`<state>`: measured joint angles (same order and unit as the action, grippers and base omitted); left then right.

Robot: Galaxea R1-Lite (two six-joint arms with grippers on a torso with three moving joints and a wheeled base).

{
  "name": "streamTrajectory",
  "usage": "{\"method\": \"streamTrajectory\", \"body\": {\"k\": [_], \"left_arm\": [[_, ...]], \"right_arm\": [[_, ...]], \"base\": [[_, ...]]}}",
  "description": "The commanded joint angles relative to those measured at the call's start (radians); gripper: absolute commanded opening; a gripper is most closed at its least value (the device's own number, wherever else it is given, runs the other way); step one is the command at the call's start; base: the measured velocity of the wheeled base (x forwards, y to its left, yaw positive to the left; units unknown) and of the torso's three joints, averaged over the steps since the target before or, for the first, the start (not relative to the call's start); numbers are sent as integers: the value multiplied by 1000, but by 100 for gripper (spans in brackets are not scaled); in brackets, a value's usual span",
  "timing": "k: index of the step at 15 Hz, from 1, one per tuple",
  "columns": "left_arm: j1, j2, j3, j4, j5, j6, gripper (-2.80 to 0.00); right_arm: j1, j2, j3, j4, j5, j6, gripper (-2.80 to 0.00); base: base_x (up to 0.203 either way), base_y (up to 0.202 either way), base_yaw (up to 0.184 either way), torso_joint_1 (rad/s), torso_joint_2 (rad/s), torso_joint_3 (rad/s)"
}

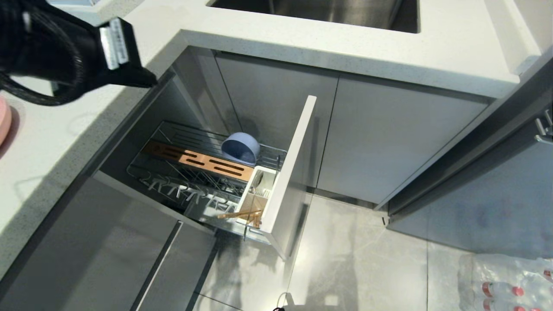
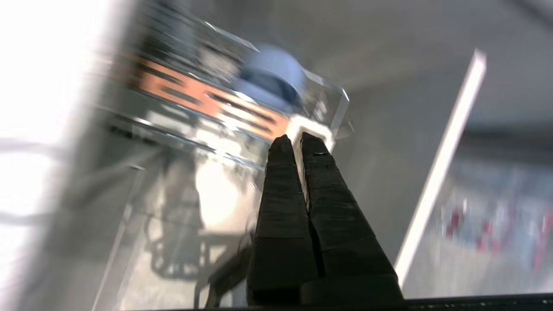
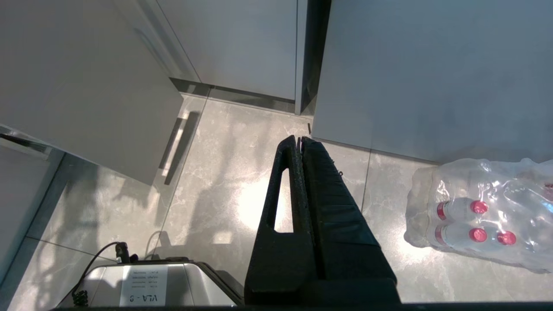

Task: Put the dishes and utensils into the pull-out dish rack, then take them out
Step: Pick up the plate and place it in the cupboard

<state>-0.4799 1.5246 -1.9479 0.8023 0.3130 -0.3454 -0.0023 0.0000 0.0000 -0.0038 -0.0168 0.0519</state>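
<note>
The pull-out dish rack (image 1: 290,172) stands slid out from under the counter, showing its wire basket and wooden slotted insert (image 1: 198,162). A blue-grey bowl (image 1: 240,147) leans on its side at the back of the basket; it also shows, blurred, as the bowl (image 2: 272,80) in the left wrist view. Wooden chopsticks (image 1: 242,213) lie slanted by the white cutlery holder (image 1: 260,190), where a grey spoon-like shape (image 1: 258,178) stands. My left gripper (image 2: 298,137) is shut and empty, high above the rack; its arm (image 1: 65,47) is over the counter. My right gripper (image 3: 299,138) hangs shut over the floor.
A sink (image 1: 324,11) is set in the white countertop (image 1: 52,147). The edge of a pink dish (image 1: 3,120) sits at the far left of the counter. Grey double cabinet doors (image 1: 367,134) stand behind the rack. A pack of water bottles (image 1: 510,285) lies on the floor.
</note>
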Motion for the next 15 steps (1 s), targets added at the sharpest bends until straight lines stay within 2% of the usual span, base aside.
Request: {"method": "streamTrajectory", "body": {"k": [1,3,8,12,15], "left_arm": [[68,-95,0,-1,4,-4,-280],[174,-145,1,-6,8,-2,-280],[490,-202,29,-3,3,29,-280],[714,-148,12,-17,25,71,-280],[797,-71,8,-59,25,134,-280]], "right_arm": [[-1,1,0,-1,0,0,-280],[0,0,0,-1,0,0,-280],[-1,0,0,-1,0,0,-280],[0,1,0,-1,0,0,-280],[1,2,0,1,0,0,-280]], "base": [[0,0,0,0,0,0],[0,0,0,0,0,0],[0,0,0,0,0,0],[0,0,0,0,0,0],[0,0,0,0,0,0]]}}
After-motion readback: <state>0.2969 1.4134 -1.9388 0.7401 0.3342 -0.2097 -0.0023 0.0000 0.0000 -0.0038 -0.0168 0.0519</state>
